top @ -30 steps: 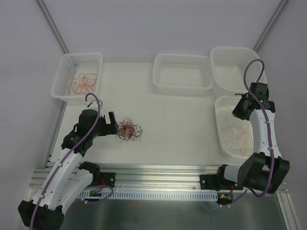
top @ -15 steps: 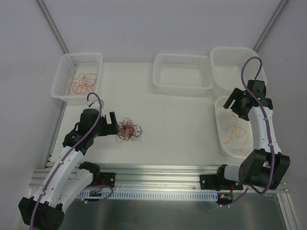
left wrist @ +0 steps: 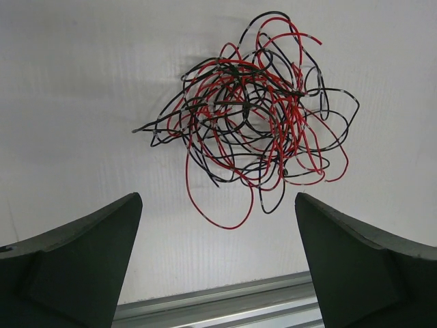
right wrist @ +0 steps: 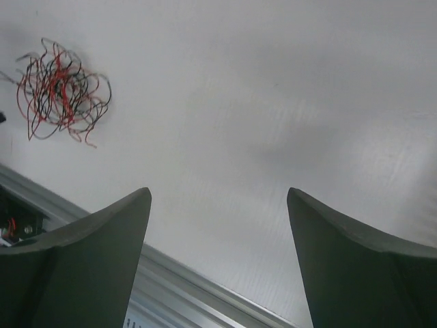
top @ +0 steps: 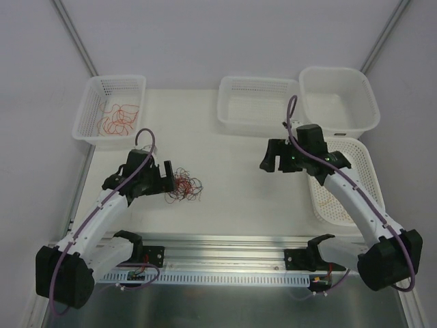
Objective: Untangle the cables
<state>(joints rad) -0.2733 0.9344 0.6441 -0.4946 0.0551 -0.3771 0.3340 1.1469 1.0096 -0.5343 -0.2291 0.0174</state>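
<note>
tangled cables [left wrist: 249, 119]: red and black strands
basketed cables [top: 117, 120]: orange-red
left basket [top: 95, 89]: white, lattice-holed
right basket [top: 355, 160]: white, dot-perforated
table [top: 239, 171]: plain white

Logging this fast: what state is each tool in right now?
Left tool: open, empty, beside the wire tangle.
Right tool: open, empty.

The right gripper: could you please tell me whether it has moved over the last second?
Yes. The right gripper has swung left, from above the perforated tray at the right edge to over the bare table, jaws open.
</note>
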